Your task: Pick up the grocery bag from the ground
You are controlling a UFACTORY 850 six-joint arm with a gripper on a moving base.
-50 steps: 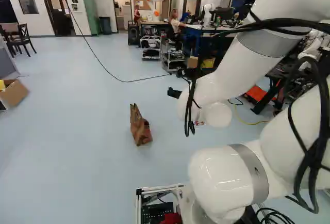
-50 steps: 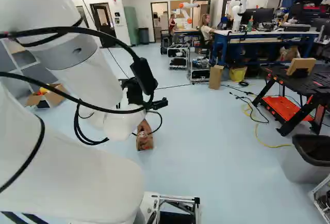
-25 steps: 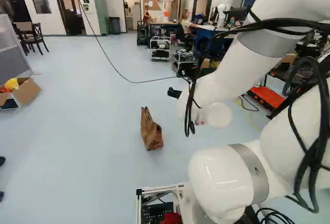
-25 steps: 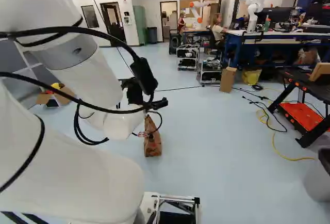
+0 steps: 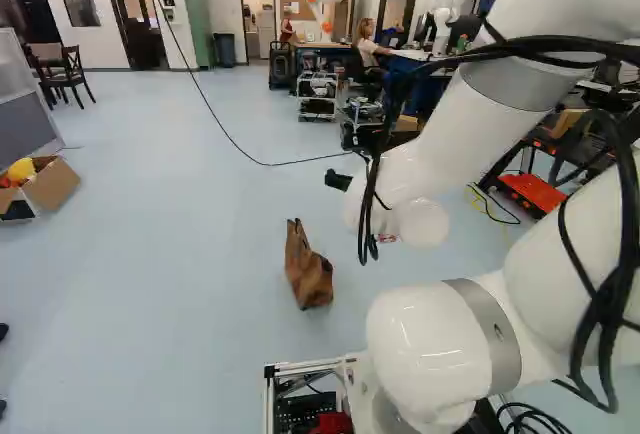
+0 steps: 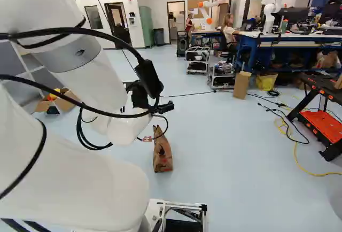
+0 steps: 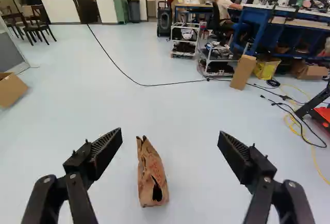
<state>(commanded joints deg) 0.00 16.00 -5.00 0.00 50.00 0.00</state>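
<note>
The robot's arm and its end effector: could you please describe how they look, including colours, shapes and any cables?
The arm is glossy white, with thick rounded tubes and bulging joints, ringed by grey bands. Black cables run and loop along its outside. The end effector is black, with two blocky fingers whose facing sides are ridged; bolts show at its linkages.

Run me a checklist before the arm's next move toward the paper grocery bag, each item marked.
- Gripper open: ok, fingers wide apart.
- Paper grocery bag standing on the floor: ok.
- Bag centred between the fingers in the wrist view: not ok, it sits nearer one finger.
- Bag within grip: not ok, it stands beyond the fingertips.
- Long black cable off the bag: ok, it runs across the floor beyond.
- Bag's contents: cannot tell.
</note>
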